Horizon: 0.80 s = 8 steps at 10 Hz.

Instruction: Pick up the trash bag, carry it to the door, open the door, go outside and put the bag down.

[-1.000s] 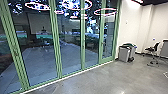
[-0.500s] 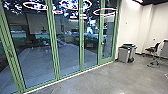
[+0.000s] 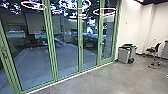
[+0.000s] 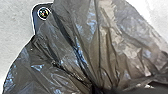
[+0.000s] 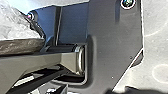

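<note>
The floor is smooth and gray, with cloudy lighter patches and a soft sheen. A pale strip follows its left edge, along the foot of the green-framed glass panels. Near the floor's far corner, where those panels meet the white wall, two gray bins stand upright, side by side, with a dark rounded shape low beside them. Farther right, near the floor's far right corner, a black chair stands on a spread base, well apart from the bins. The right wrist view shows faint, bright curves across the floor.
</note>
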Tool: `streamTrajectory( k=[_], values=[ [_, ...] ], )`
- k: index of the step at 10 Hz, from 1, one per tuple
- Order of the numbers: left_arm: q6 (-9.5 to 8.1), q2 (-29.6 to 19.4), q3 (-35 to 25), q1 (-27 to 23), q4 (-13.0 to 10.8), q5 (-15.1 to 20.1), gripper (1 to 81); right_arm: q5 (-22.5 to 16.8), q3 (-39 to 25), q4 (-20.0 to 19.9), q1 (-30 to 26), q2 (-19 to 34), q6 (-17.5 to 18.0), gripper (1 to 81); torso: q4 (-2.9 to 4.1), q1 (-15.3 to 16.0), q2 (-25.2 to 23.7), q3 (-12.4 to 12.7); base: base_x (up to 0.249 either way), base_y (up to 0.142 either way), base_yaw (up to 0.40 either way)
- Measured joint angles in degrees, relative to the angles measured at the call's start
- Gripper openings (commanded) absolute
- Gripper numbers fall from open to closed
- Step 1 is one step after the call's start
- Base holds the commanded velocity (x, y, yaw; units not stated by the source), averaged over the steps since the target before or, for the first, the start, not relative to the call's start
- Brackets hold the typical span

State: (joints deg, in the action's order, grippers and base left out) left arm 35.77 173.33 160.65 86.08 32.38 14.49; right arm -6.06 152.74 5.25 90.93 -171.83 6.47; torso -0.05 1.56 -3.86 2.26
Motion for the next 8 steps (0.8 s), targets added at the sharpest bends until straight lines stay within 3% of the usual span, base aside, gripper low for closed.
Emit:
streamTrajectory(
  k=[8],
  values=[
    [-0.02, 0.0, 0.0, 0.0, 0.02, 0.0, 1.0, 0.0, 0.0, 0.12, 0.0, 0.0, 0.0, 81.1, 0.0, 0.0, 0.0, 0.0, 0.145, -0.073, 0.0]
  ],
)
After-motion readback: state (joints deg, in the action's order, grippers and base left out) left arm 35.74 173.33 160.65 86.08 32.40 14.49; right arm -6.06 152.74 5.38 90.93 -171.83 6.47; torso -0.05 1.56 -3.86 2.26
